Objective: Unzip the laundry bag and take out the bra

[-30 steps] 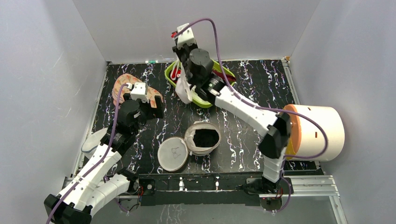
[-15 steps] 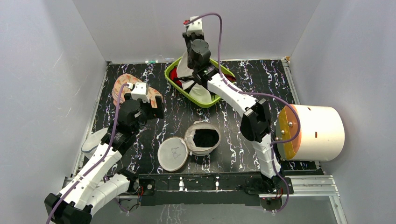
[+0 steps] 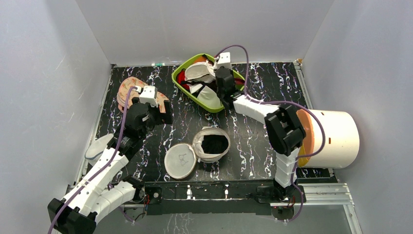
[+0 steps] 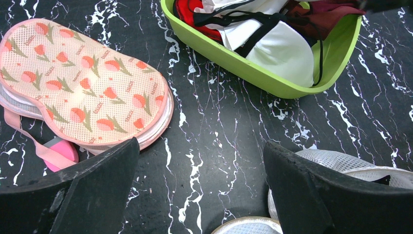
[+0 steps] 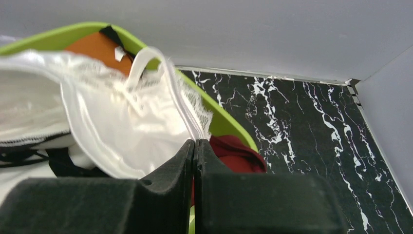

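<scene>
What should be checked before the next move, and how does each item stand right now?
1. Zip of the laundry bag undone: ok, lid lies flipped open beside it.
2. Is the bra out of the bag: ok, it lies in the green basket.
3. Has the right pincer let go: not ok, shut on the bra's strap.
4. Is the left pincer open and holding nothing: ok.
5. Bag interior empty: cannot tell, too dark.
</scene>
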You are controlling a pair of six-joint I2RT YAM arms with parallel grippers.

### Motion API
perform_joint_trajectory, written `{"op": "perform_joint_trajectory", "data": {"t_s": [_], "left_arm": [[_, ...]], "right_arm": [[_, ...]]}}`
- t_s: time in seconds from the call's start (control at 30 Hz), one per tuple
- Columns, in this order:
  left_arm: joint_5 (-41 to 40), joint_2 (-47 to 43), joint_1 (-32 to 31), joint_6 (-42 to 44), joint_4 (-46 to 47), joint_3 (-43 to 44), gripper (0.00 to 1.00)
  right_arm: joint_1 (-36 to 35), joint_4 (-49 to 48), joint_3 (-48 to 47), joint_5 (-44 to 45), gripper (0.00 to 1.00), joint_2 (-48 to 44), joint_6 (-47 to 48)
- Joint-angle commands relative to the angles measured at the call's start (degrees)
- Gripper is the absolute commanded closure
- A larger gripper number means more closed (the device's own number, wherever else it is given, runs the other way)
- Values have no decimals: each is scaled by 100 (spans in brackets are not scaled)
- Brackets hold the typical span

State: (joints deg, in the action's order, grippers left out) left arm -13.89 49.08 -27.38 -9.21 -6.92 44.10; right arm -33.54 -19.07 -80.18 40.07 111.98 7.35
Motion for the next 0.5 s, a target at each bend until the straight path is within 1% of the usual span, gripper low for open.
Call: {"op": "perform_joint_trajectory", "data": {"t_s": [0.0, 0.17, 0.3, 0.33, 0.37, 0.47], "left_arm": [[40, 38, 31, -20, 34, 28, 1], [2, 70, 31, -2, 41, 19, 2], [-1, 134, 31, 6, 32, 28, 2], [-6, 144, 31, 3, 33, 23, 2], [-7, 158, 33, 11, 33, 26, 2], [-22, 168, 31, 16, 33, 8, 2]], "right_arm": [[192, -93, 199, -395, 100, -655, -566], [276, -21, 599, -964, 100, -862, -895], [321, 220, 533, -1330, 99, -801, -1058], [326, 329, 477, -1330, 97, -787, -1061], [330, 450, 431, -1311, 91, -810, -1062], [347, 655, 460, -1302, 67, -1124, -1016]]}}
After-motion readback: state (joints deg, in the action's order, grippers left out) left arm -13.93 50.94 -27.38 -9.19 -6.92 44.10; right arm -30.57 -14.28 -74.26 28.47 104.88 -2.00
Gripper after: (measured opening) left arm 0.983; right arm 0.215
